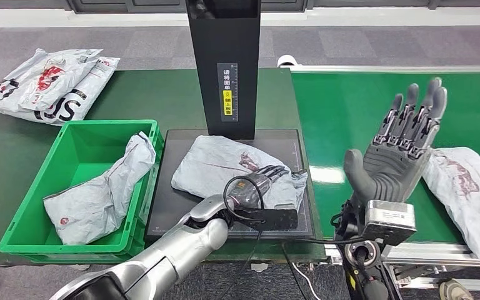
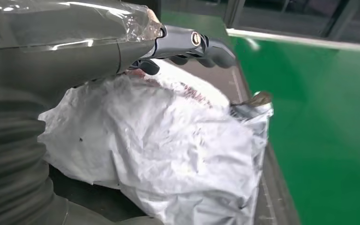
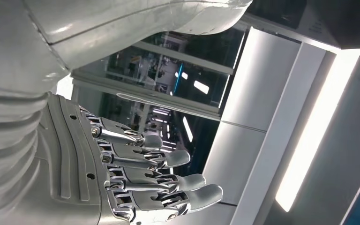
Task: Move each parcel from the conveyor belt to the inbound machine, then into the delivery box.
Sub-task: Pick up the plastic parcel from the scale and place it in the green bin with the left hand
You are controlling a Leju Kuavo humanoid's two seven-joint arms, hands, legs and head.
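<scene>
A crumpled grey parcel lies on the black platform of the inbound machine. My left hand rests on its near right part, fingers stretched out flat over it. In the left wrist view the fingers reach across above the parcel. My right hand is raised over the green conveyor belt, fingers spread and pointing up, holding nothing; in the right wrist view the right hand has straight fingers. Another grey parcel lies on the belt to its right.
The green delivery box stands left of the machine with one grey parcel in it. The machine's black post rises behind the platform. A pile of parcels lies at the far left of the table.
</scene>
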